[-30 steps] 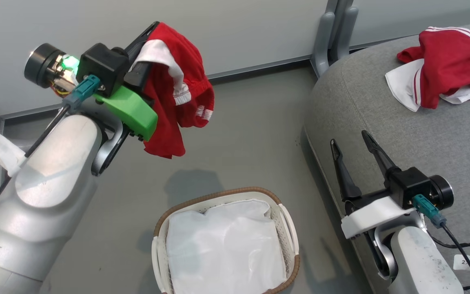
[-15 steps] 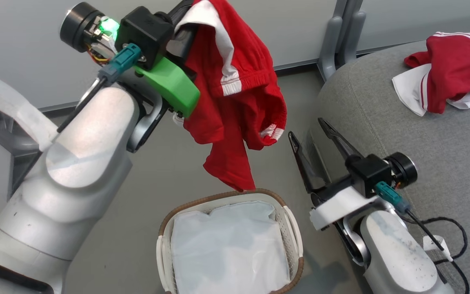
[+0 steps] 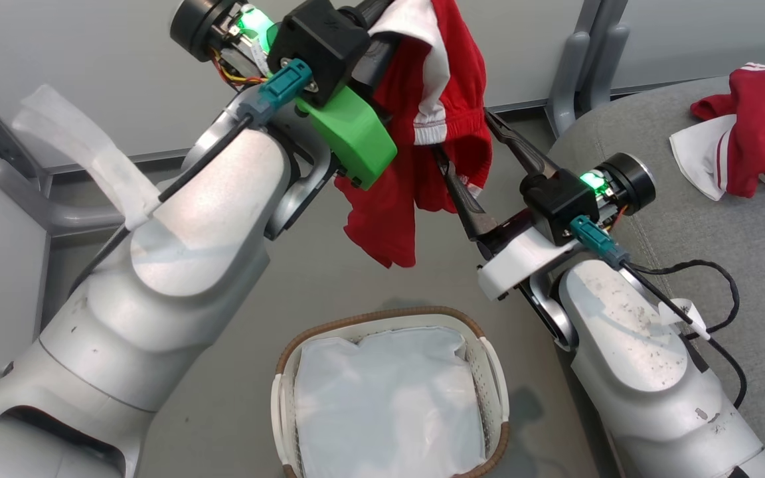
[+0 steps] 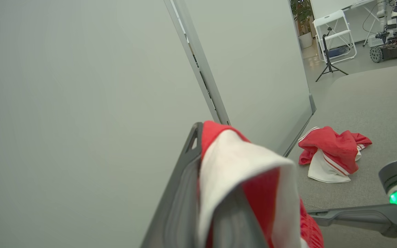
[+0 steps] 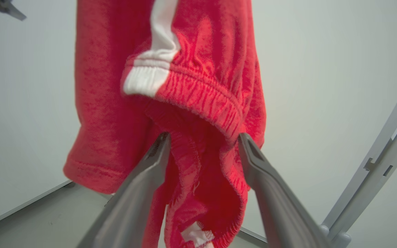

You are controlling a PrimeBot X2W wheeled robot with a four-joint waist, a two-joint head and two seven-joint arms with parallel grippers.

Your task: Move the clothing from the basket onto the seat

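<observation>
Head view: left gripper (image 3: pixel 379 20), clamped on the red garment (image 3: pixel 422 133), has moved it toward the right gripper; the other garment (image 3: pixel 761 146) lies on the seat. Left wrist: cloth pinched tight. Right wrist: right gripper (image 5: pixel 204 137), spread wide, now straddles the hem, so a handover looks likely.

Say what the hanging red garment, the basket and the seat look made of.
The hanging red garment: soft matte knit, seemingly; fuzzy surface, gathered elastic hem. The basket: probably hard white plastic, given its perforated wall, with a brown woven-look rim. The seat: grey woven upholstery, matte, with fabric grain.
</observation>
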